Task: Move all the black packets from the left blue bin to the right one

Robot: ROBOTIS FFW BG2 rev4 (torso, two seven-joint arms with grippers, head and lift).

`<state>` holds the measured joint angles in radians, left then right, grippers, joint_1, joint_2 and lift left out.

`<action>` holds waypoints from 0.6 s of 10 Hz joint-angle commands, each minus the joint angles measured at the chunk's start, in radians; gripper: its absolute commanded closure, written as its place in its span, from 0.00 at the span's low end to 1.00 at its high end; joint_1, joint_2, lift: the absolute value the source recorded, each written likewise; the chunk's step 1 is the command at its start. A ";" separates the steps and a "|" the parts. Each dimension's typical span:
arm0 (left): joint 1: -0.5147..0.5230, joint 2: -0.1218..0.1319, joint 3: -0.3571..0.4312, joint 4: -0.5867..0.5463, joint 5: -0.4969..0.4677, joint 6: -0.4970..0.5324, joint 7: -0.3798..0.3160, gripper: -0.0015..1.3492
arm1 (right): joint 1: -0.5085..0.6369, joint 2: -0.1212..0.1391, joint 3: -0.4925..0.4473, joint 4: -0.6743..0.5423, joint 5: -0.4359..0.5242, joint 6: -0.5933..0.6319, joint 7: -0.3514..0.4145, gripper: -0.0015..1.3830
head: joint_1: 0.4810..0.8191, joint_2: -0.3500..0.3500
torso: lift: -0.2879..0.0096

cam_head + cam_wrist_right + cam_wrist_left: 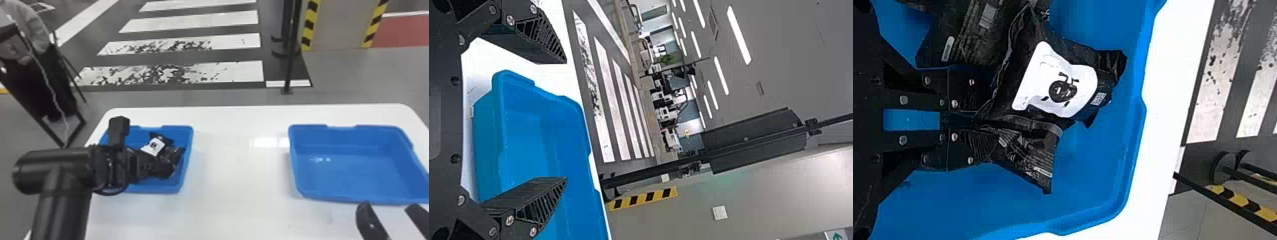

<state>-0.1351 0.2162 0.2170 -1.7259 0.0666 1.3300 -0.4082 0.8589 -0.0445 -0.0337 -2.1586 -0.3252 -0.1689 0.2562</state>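
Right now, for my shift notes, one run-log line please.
left gripper: closed among black packets, left blue bin; hold: unclear; right gripper: open, near right blue bin; right bin packets: none seen

The left gripper (151,163) is clamped nearly closed; the right gripper (390,206) is held with both fingers spread apart.

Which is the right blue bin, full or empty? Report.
Empty, as far as it shows: the right blue bin has a bare floor and walls in the head view.
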 commanded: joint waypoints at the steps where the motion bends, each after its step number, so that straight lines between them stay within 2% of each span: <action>1: 0.015 0.000 -0.004 -0.003 -0.037 -0.071 -0.024 0.90 | 0.002 -0.002 0.002 0.000 -0.002 0.002 0.000 0.14 | 0.63 0.75 | 0.50; 3: 0.101 0.002 0.018 -0.190 -0.035 -0.042 -0.047 0.90 | 0.002 -0.002 0.000 -0.002 -0.004 0.002 0.003 0.14 | 0.63 0.75 | 0.50; 6: 0.302 -0.001 0.064 -0.548 0.089 -0.002 -0.070 0.90 | 0.000 -0.002 0.004 -0.005 -0.010 0.004 0.006 0.14 | 0.63 0.73 | 0.50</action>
<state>0.1307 0.2166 0.2757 -2.2039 0.1362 1.3242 -0.4780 0.8602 -0.0459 -0.0315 -2.1626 -0.3317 -0.1651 0.2626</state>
